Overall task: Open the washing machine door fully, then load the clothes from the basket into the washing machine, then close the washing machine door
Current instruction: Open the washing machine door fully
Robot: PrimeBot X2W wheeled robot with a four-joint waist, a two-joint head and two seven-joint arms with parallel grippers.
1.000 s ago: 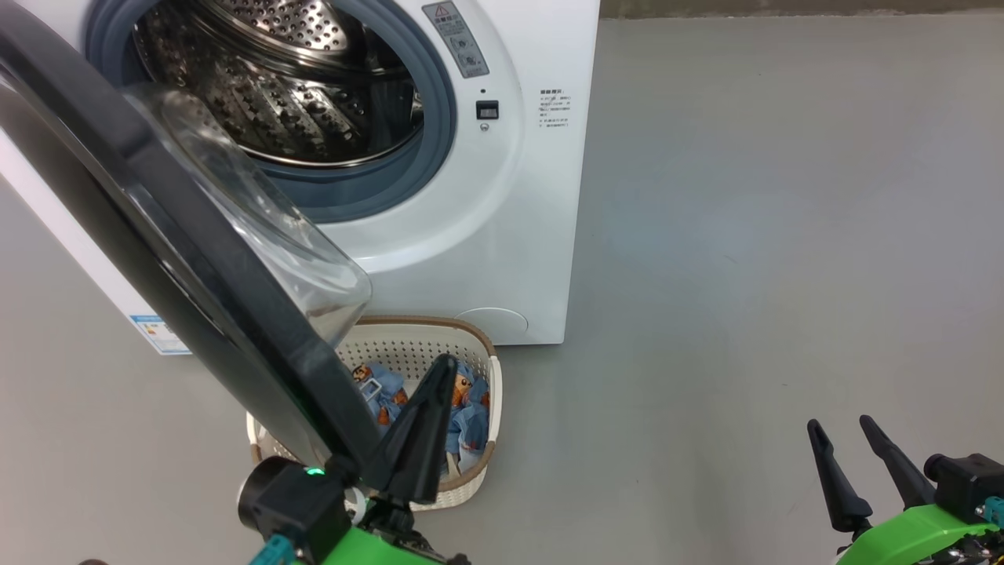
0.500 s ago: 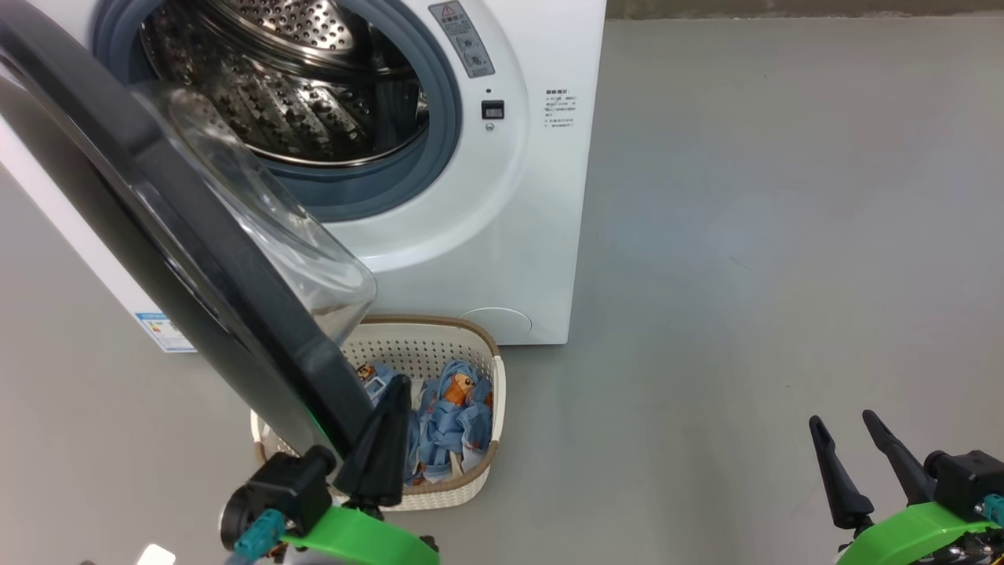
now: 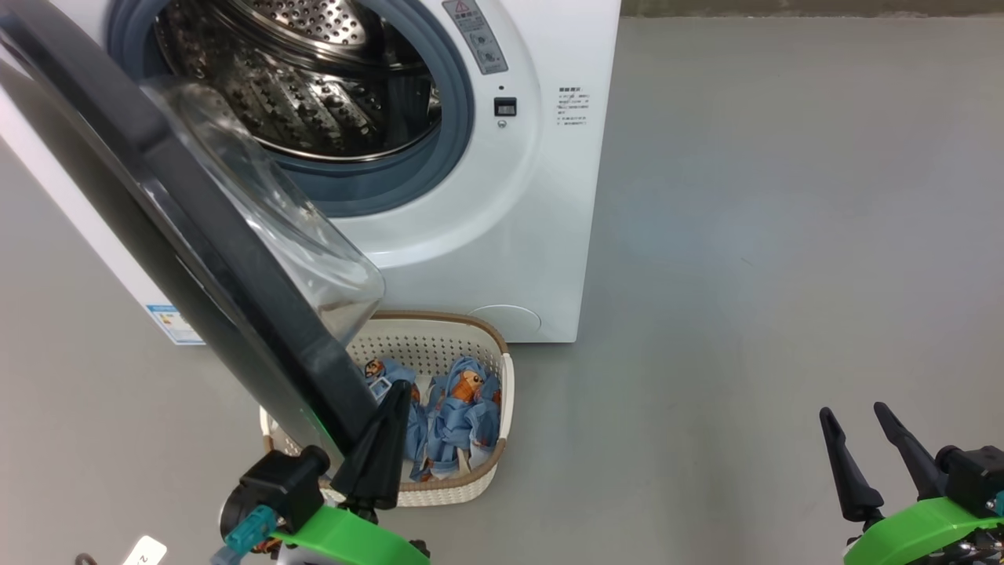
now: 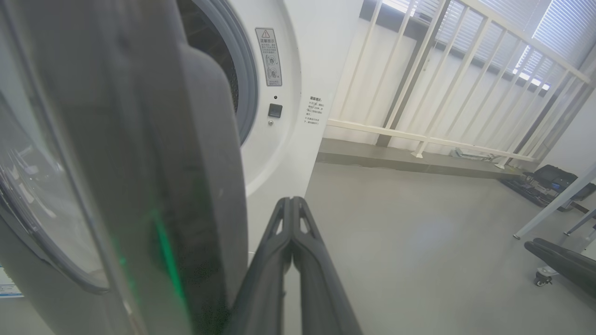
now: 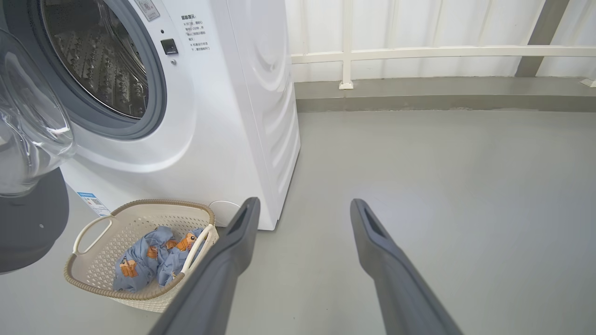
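The white washing machine (image 3: 510, 220) stands with its steel drum (image 3: 314, 78) exposed. Its round black washing machine door (image 3: 196, 235) hangs open toward me, its glass bowl bulging over the basket (image 3: 427, 345). The cream basket sits on the floor in front of the machine and holds the blue printed clothes (image 3: 459, 408). My left gripper (image 3: 392, 392) is shut and empty, its fingers lying right beside the door's lower rim (image 4: 205, 195); I cannot tell whether they touch. My right gripper (image 3: 853, 412) is open and empty over bare floor at the lower right. The basket (image 5: 93, 274) and clothes (image 5: 149, 260) lie left of the right gripper (image 5: 305, 204).
Grey floor (image 3: 784, 235) stretches to the right of the machine. Behind it runs a white railing (image 4: 442, 70) on a low kerb. A dark bag (image 4: 554, 177) and a wheeled chair base (image 4: 563, 265) stand far right. A blue label (image 3: 169, 323) is on the machine's front.
My left gripper has slid down and to the left along the door's rim, still shut. The whole view has shifted slightly right. The door and the right gripper look unmoved.
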